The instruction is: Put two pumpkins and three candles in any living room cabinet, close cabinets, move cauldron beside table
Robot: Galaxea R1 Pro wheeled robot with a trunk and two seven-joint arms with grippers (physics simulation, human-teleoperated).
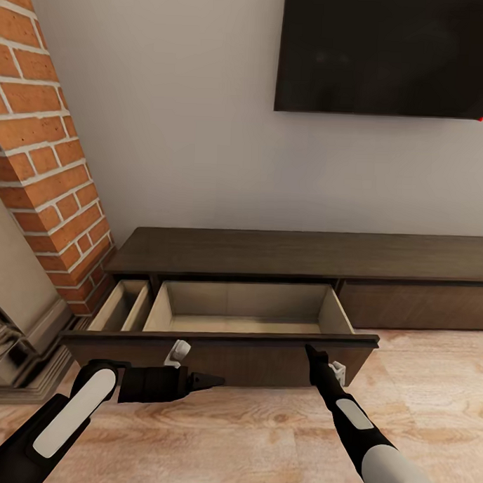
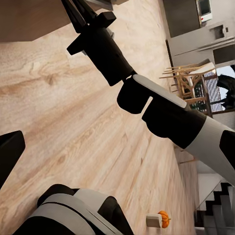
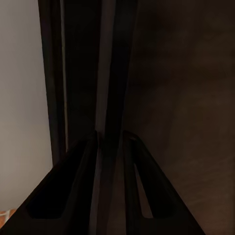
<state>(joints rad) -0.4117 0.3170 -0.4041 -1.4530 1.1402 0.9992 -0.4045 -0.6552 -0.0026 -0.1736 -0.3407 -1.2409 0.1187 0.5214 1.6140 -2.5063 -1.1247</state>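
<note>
the cabinet (image 1: 297, 252) runs low and dark along the white wall, under a black screen (image 1: 387, 54), with its left end against a brick column (image 1: 45, 155). its wide drawer (image 1: 245, 308) is pulled out over the wood floor (image 1: 261, 425), pale inside with nothing in it, and a narrower compartment (image 1: 123, 305) to its left is open too; the drawer front (image 1: 222, 353) to the right part of the unit stays flush. the right gripper (image 1: 311, 351) points up at the top edge of the open drawer's front panel, touching or just short of it; in the right wrist view its fingers (image 3: 73, 191) sit close together, a thin slit between them, pressed near dark wood, and i cannot tell whether they pinch anything. the left gripper (image 1: 211, 381) lies sideways just in front of the same panel, low near the floor, its fingers spread wide open and holding nothing. the left wrist view looks back across the room and catches what the head view lacks: a pumpkin (image 2: 163, 219) on the floor touching a pale candle (image 2: 153, 221), well apart from the cabinet, with wooden chairs (image 2: 188, 78) and grey cupboards (image 2: 205, 34) beyond, and the right arm (image 2: 161, 107) crossing between. open floor spreads before the drawer; the column and a stone ledge (image 1: 12, 344) crowd the left side.
</note>
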